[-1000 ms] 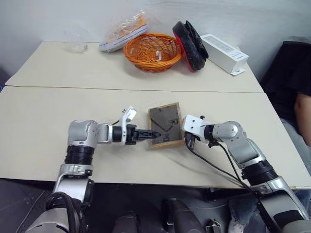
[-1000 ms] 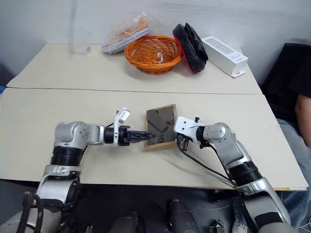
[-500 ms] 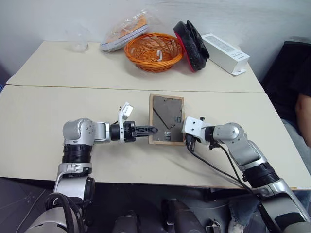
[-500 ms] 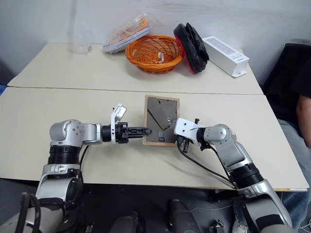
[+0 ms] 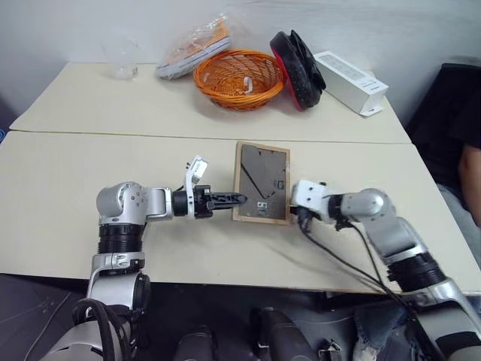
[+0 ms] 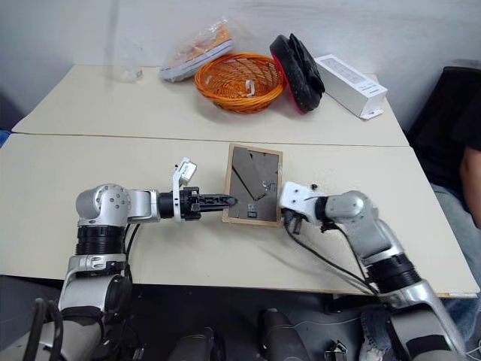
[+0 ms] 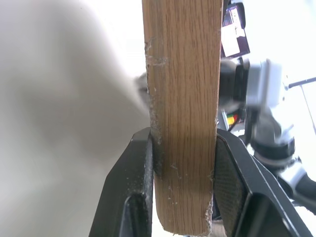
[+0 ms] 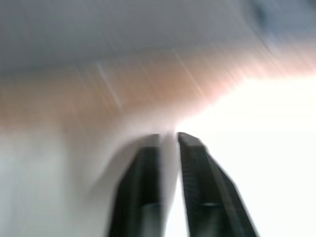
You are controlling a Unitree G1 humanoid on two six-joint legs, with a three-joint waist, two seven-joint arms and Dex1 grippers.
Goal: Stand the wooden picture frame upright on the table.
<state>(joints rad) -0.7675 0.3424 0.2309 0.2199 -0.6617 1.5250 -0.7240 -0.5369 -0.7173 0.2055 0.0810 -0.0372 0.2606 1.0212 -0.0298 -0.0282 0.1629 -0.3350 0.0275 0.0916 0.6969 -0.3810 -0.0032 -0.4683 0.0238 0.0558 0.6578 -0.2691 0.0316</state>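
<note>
Left gripper [image 5: 239,200] clamped on the left edge of the wooden picture frame [image 5: 262,183]; left wrist view shows both black fingers [image 7: 136,197] pressed flat against the light-wood edge [image 7: 185,123], one each side. Frame sits near the middle of the front table section, tilted up with its dark grey back panel toward the camera; cannot tell if the bottom edge touches the table [image 5: 60,195].

Right gripper [image 5: 299,219] is just beside the frame's lower right corner, at about 4 o'clock from the frame centre. Its fingers [image 8: 195,187] stand slightly apart with a thin gap and nothing between them; that wrist view is blurred, showing only a brownish band ahead of the tips. Cannot tell if they touch the frame. A black cable [image 5: 338,263] trails from the right wrist across the tabletop toward the near edge.

Nothing else lies on the front section around the frame. A seam [image 5: 150,137] runs between the two table sections, just beyond the frame's top edge.

Back section, all well apart from the frame:
- orange wire basket [image 5: 237,78] at 12 o'clock from the frame, a small pale item inside, too small to tell
- clear plastic bag with orange contents [image 5: 192,51] at 11 o'clock, touching the basket's left rim
- black and red padded object [image 5: 296,59] leaning just right of the basket
- white rectangular box [image 5: 350,82] at 1 o'clock, near the table's far right corner
- clear glass [image 5: 120,62] at 10 o'clock, near the far left

A person's arm [image 5: 469,169] shows at the right edge, off the table.
</note>
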